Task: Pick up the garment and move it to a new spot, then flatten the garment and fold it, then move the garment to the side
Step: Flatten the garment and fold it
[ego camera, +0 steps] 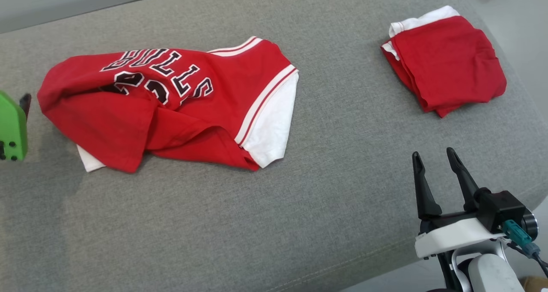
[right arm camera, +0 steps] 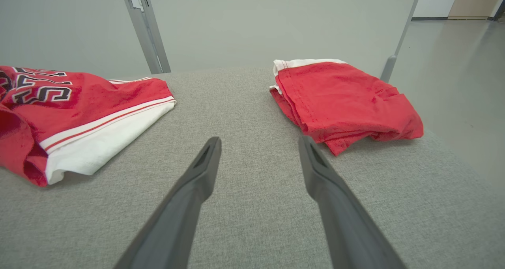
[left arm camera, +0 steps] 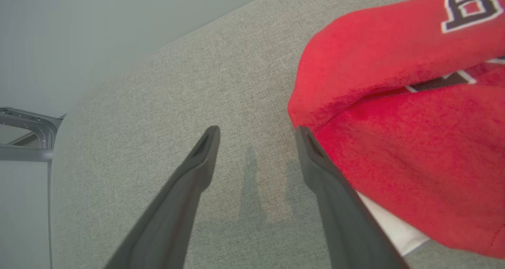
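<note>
**Jersey** (ego camera: 171, 108): red with white trim. Lies crumpled at 10 o'clock on the grey table (ego camera: 299, 206), with the lower half doubled over and the lettering partly hidden. Not yet flat.

**Folded garment** (ego camera: 445, 65): red, at 2 o'clock, near the table's edge.

**Left gripper** (left arm camera: 257, 133): at 9 o'clock. Fingers spread and empty, one finger just beside the jersey's edge.

**Right gripper** (ego camera: 433, 155): at 5 o'clock. Fingers spread and empty, well apart from both cloths.

**Risks:**
- A pinch at the doubled edge may catch one layer alone, so the jersey would twist when spread.
- The left finger's closeness to the edge may drag the cloth.
- A wide sweep toward 2 o'clock may push the folded garment off the table.
</note>
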